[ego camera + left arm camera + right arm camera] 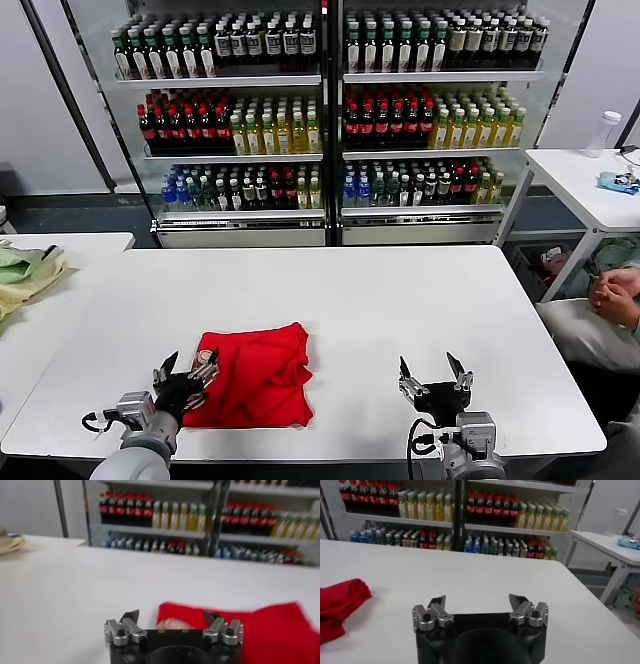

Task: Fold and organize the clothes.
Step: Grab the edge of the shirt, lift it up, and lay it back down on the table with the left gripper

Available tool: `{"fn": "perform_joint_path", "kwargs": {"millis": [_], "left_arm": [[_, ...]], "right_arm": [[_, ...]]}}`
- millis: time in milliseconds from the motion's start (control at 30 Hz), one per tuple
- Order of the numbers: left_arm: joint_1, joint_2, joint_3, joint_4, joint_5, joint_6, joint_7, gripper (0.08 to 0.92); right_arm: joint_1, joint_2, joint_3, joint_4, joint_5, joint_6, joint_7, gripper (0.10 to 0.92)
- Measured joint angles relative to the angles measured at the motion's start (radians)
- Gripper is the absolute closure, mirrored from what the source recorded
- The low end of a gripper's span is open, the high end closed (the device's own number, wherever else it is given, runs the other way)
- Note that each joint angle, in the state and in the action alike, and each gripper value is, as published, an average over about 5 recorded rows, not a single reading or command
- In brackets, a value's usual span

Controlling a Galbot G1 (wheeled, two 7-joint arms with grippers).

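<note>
I'm looking down at the white table [400,300], broad and mostly bare, which gives both arms plenty of room to sweep. Beyond its far edge stand the drinks coolers [330,120], well out of reach, so no worry there. Off to my left a pale cloth heap [25,275] sits on a side table, not my business.

The red T-shirt [255,375] lies bunched into a rough rectangle near the front edge, left of centre, with a little of its print showing at the far left corner. It's folded small but still rumpled, so I judge the tidying isn't finished.

My left gripper [187,378] sits right at the shirt's left edge, fingers spread wide, holding nothing. My right gripper [433,378] hovers over bare table well apart from the shirt, fingers also spread, waiting with clear space to come across.
</note>
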Motion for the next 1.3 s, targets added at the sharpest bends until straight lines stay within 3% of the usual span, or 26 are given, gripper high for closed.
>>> {"fn": "perform_joint_path", "kwargs": {"millis": [300, 1067, 1300], "left_arm": [[0.008, 0.011, -0.024, 0.06, -0.006, -0.004, 0.015, 0.203], [-0.004, -0.003, -0.07, 0.08, -0.247, 0.029, 0.069, 0.85], [0.008, 0.021, -0.193, 0.026, -0.383, 0.075, 0.081, 0.896]], "right_arm": [[-0.005, -0.005, 0.005, -0.003, -0.002, 0.0, 0.0, 0.203], [0.008, -0.007, 0.008, -0.013, 0.0, 0.0, -0.003, 0.203], [0.004, -0.008, 0.013, -0.005, 0.0, 0.0, -0.003, 0.203]]}}
